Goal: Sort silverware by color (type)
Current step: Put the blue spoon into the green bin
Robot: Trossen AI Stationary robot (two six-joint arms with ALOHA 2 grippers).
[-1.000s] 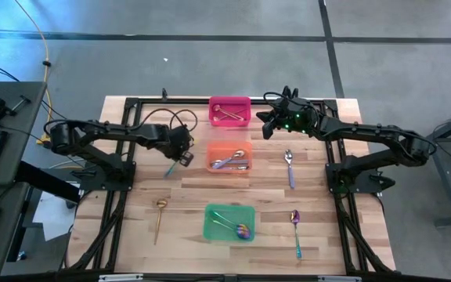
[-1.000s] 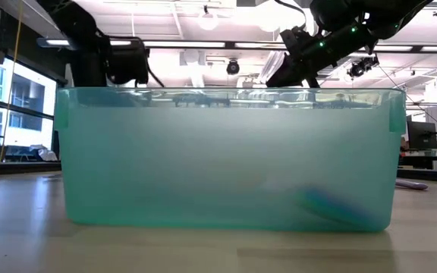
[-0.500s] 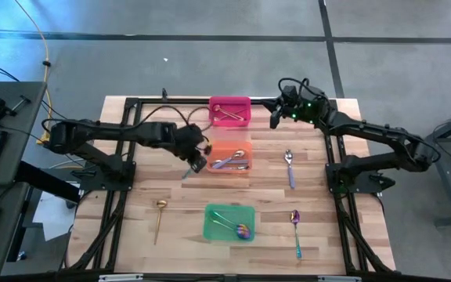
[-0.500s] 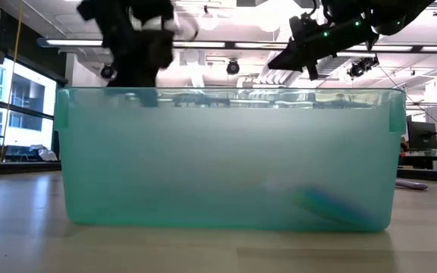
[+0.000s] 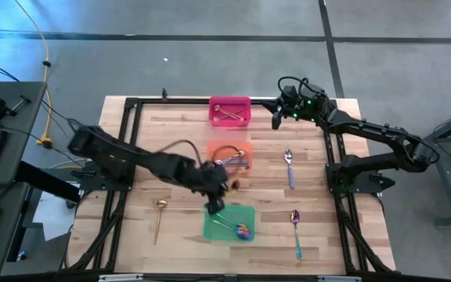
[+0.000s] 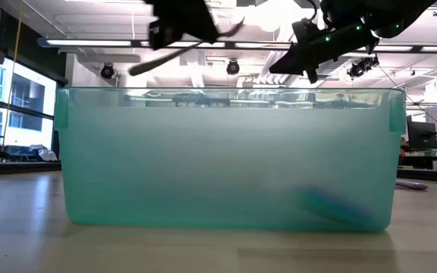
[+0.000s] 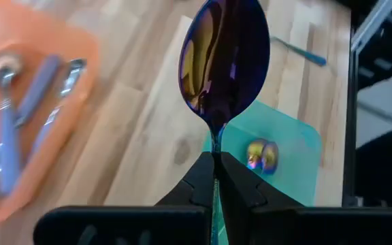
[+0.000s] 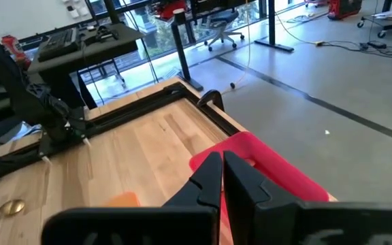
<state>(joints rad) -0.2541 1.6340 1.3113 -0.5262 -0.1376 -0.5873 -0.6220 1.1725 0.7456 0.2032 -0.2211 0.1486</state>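
My left gripper (image 5: 214, 202) hangs above the far left corner of the green bin (image 5: 245, 211) and is shut on an iridescent purple spoon (image 7: 223, 61). In the low view that spoon (image 6: 150, 64) slants above the bin's rim (image 6: 226, 91). Two iridescent spoons lie in the green bin. Silver utensils (image 5: 229, 162) lie in the orange bin (image 5: 210, 149), gold ones (image 5: 227, 114) in the pink bin (image 5: 229, 100). My right gripper (image 5: 276, 119) waits shut, high beside the pink bin (image 8: 271, 170). My left gripper pinches the iridescent spoon at its neck (image 7: 215, 146), just behind the bowl, between its two fingers. The bowl sticks out ahead of the fingertips and the handle runs back between them. The spoon is lifted clear, above the green bin.
Loose on the table lie a gold spoon (image 5: 160, 215) at the near left, a silver spoon (image 5: 289, 166) right of the orange bin, and an iridescent spoon with a teal handle (image 5: 296, 231) right of the green bin. A black frame (image 5: 131, 102) edges the tabletop.
My left gripper has swung from left of the orange bin toward the table's right and near edge, to above the green bin's far left corner, carrying the spoon with it. My right gripper has drawn back slightly toward the far right, then kept still.
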